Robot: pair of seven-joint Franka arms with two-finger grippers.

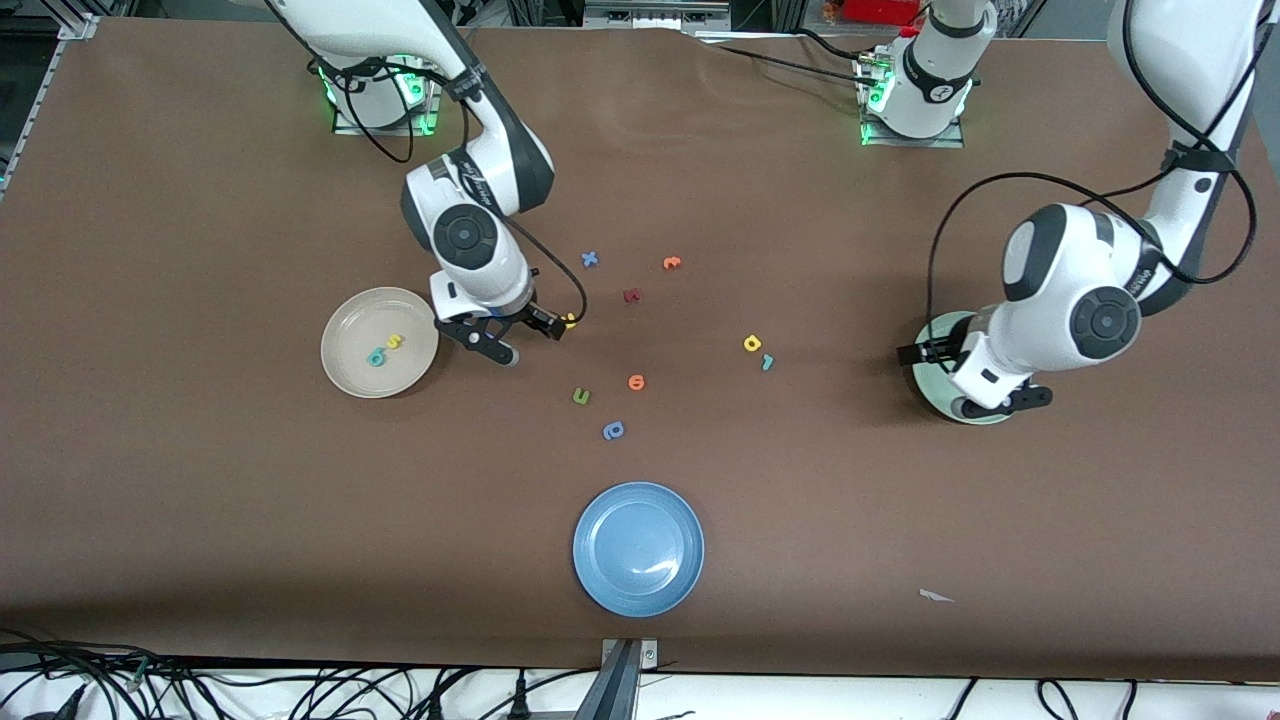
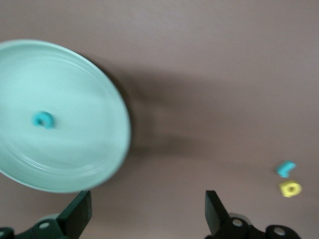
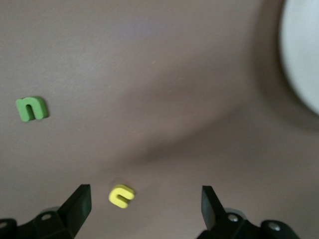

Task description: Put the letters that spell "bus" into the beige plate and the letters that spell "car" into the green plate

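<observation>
At the right arm's end of the tabletop I saw the beige plate with the teal b and the yellow s inside it. The right claw stood just beside this plate with its fingers wide apart and holding nothing, and the yellow u lay on the tabletop between them. The left claw was over the green plate, also open and empty, and the teal c lay in that plate. The yellow a and the teal r lay close together on the tabletop, between the two plates. The green u-shaped letter lay nearer to the front camera than the yellow u.
</observation>
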